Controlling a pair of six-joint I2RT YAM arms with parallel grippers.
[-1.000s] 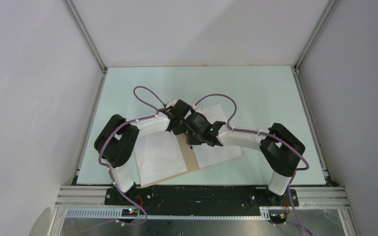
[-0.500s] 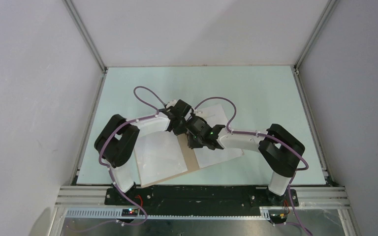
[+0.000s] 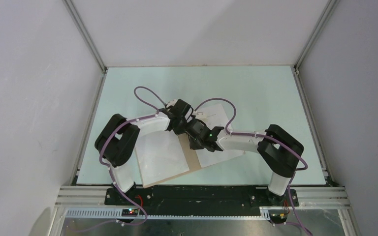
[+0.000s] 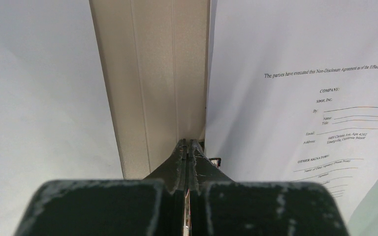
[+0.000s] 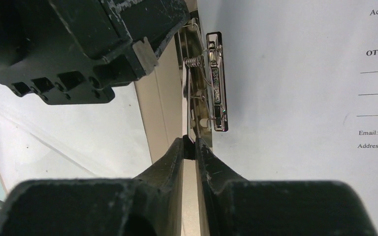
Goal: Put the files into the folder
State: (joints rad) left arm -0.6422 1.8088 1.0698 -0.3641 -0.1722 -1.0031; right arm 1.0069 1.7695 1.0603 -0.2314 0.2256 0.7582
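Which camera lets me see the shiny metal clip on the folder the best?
The right wrist camera. There the clip is close up, its spring and shiny bar sharp. The left wrist camera catches only a tiny corner of it beside the fingers. From the top camera the arms hide it.

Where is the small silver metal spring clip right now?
The clip sits upper centre in the right wrist view, on the spine of the tan card folder, along the left edge of the printed white sheet, just beyond the right gripper.
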